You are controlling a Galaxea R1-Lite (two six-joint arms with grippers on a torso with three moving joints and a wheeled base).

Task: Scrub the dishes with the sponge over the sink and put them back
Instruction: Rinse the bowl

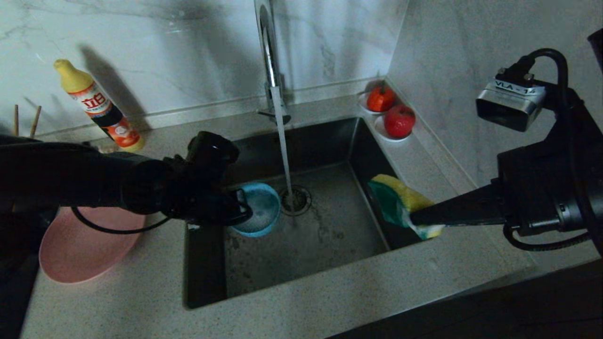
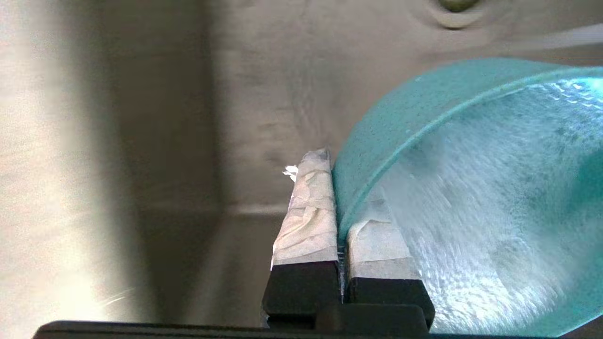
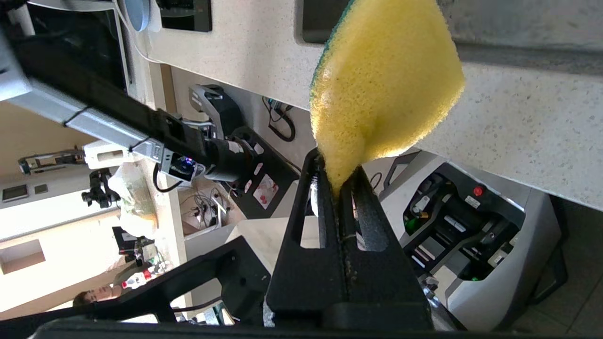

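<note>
Now our left hand (image 1: 238, 207) pinches the bowl (image 1: 258, 209) by its rim over the sink (image 1: 330, 235), near the running water; our right hand (image 1: 414, 219), clamped on the sponge (image 1: 398, 202), stays off to the side.

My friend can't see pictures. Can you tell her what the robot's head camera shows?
Over a steel sink with its faucet running, the robot's left gripper pinches the rim of a blue bowl, and the right gripper holds a yellow-and-green sponge at the sink's right edge. A pink plate lies on the counter to the left.
</note>
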